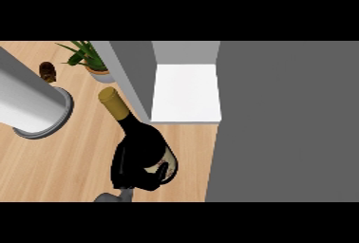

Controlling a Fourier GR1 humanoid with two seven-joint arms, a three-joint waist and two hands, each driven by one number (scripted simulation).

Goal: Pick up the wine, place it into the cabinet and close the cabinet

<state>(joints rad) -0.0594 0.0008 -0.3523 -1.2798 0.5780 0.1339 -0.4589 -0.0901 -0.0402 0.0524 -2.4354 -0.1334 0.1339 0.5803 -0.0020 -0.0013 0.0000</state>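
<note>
Wine bottle (140, 137) is gripped low by the robot hand (129, 171).

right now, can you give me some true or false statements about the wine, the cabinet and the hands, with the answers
1. A hand is curled round the body of the wine bottle. True.
2. The wine bottle already stands inside the cabinet. False: it is outside, to the left of the cabinet's opening, over the wooden counter.
3. The cabinet is open, with a white shelf showing inside. True.
4. The bottle's gold-capped neck points toward the lower edge of the view. False: it points toward the upper left.
5. A potted plant stands at the far side of the counter, left of the cabinet. True.
6. Both hands show. False: only one hand shows, and which hand it is cannot be told.
</note>
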